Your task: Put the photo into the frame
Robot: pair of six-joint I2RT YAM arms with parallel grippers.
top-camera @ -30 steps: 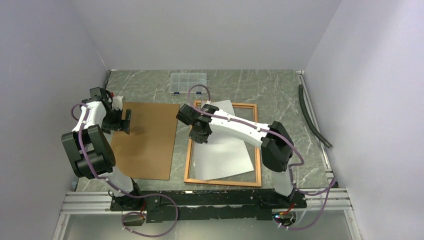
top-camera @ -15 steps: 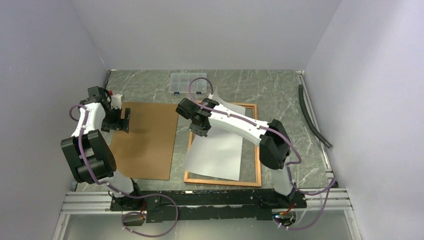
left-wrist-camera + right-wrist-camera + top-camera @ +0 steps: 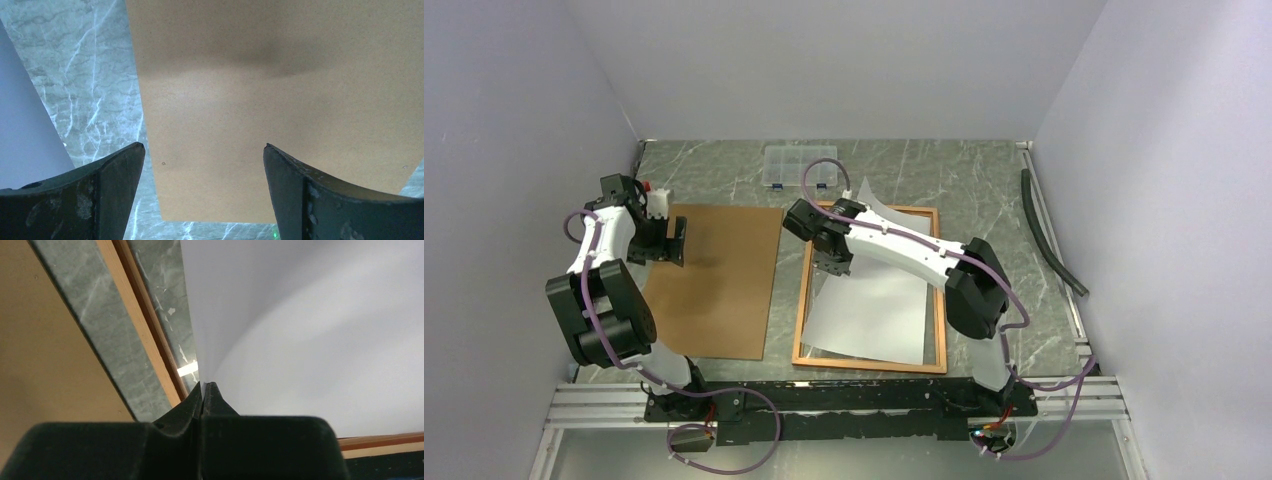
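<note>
Top external view: the right arm's own body covers the far-left part of the frame [image 3: 869,362] and hides just where its fingers meet the photo [image 3: 874,300]. The photo lies white side up, so its print cannot be seen. It sits askew over the frame's opening, with its near-left corner reaching the left rail and its far corner curling up past the far rail. Whether a pane sits in the frame is hard to tell.

The right wrist camera settles the grip: the right gripper [image 3: 202,387] is clenched on the photo's edge, its jaws pressed together with the sheet between them. The paper bows upward from that pinch and fills most of the view. The frame's rail and a strip of marble show beside it.

The left gripper [image 3: 204,147] hangs over the far-left part of the brown backing board [image 3: 714,290], with its jaws spread wide and nothing between them. Its wrist view cuts off the fingers [image 3: 115,170] at the bottom edge.

The table [image 3: 984,190] is grey-green marble veined in white, enclosed by plain pale walls on three sides. A small clear compartment box [image 3: 800,166] rests near the back wall, its contents too small to read. A black hose [image 3: 1049,235] lies along the right edge, and an aluminium rail [image 3: 604,405] runs across the near side under the arm bases.
</note>
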